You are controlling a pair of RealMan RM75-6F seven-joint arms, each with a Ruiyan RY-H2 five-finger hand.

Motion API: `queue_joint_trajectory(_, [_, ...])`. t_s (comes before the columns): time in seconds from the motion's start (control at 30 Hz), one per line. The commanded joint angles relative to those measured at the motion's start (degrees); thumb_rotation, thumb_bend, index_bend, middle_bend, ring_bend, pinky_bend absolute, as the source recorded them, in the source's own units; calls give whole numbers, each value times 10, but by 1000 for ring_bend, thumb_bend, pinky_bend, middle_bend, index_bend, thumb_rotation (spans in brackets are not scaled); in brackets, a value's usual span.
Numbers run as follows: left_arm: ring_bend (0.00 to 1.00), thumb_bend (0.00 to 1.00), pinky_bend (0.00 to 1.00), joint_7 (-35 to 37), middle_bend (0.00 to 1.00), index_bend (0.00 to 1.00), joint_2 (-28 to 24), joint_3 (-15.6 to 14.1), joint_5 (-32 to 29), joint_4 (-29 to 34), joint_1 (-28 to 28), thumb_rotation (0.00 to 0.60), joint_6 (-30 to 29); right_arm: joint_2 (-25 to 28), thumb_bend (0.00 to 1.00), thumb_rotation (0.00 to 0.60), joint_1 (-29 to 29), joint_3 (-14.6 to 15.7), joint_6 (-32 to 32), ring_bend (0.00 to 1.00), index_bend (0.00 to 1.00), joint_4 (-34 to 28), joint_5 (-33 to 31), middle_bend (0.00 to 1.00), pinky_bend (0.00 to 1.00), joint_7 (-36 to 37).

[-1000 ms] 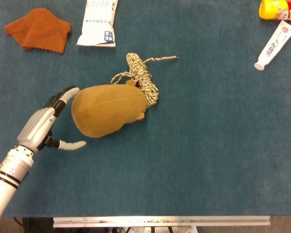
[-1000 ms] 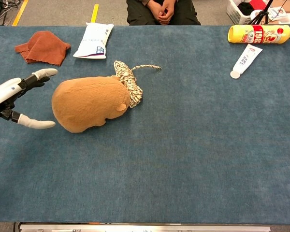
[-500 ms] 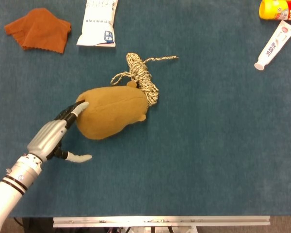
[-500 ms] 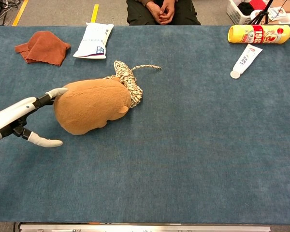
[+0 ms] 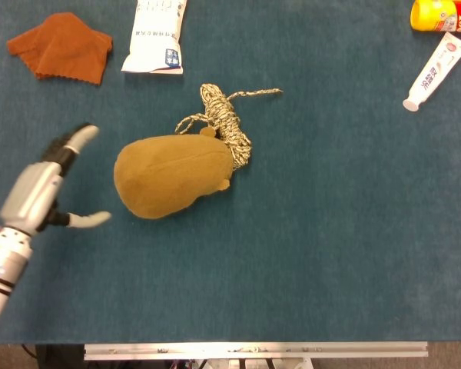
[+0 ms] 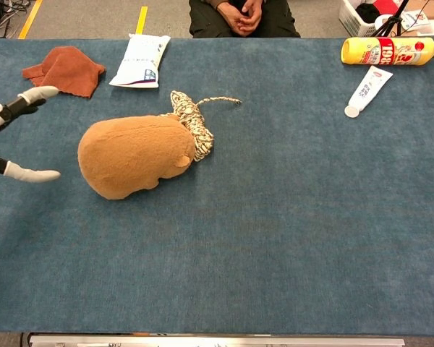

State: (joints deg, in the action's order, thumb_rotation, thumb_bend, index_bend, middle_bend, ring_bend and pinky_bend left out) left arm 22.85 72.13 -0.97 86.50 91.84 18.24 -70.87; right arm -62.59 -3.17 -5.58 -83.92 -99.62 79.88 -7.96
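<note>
Currently the left hand [image 5: 42,188] is at the left edge of the blue bench [image 5: 330,231], fingers spread apart, thumb sticking out toward the right, holding nothing. Nearest thing to it is the brown plush toy [image 5: 171,174], lying on its side near the bench middle-left; hand and toy are apart, with a strip of bare bench between them. In chest view the left hand [image 6: 3,137] is cut off by the frame edge, only the fingertips [image 6: 40,93] and thumb showing, again clear of the plush toy [image 6: 134,155]. A bundle of speckled rope [image 5: 224,123] touches the toy's far right end, one loose strand trailing right. Orange cloth [image 5: 61,44] lies crumpled at the far left corner, white pouch [image 5: 155,34] just right of it. White tube [image 5: 436,71] and yellow bottle [image 5: 442,15] sit at the far right corner, close together. Chest view also shows a seated person [image 6: 242,16] behind the bench with hands clasped. Right hand not visible in either view.
</note>
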Motion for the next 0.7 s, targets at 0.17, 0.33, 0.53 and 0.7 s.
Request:
queue_joint_trajectory(0.17, [0, 44, 0, -138, 0, 6, -23, -2, -1, -38, -59, 600, -95, -10, 294, 600, -6, -1, 2, 70, 159, 4, 4, 265, 143, -2])
queue_joint_trajectory(0.33, [0, 44, 0, -167, 0, 7, -32, -14, 9, -32, -87, 600, -130, -11, 295, 600, -6, 1, -1, 69, 160, 2, 6, 265, 143, -4])
queue_joint_trajectory(0.53, [0, 44, 0, -197, 0, 8, -22, -18, 29, -23, -119, 600, -181, -12, 295, 600, -5, 4, -2, 69, 160, -2, 9, 264, 143, -5])
queue_joint_trajectory(0.7, [0, 44, 0, -197, 0, 8, -19, -13, 38, -20, -126, 600, -196, -10, 295, 600, -4, 2, -6, 70, 159, -5, 11, 265, 143, -7])
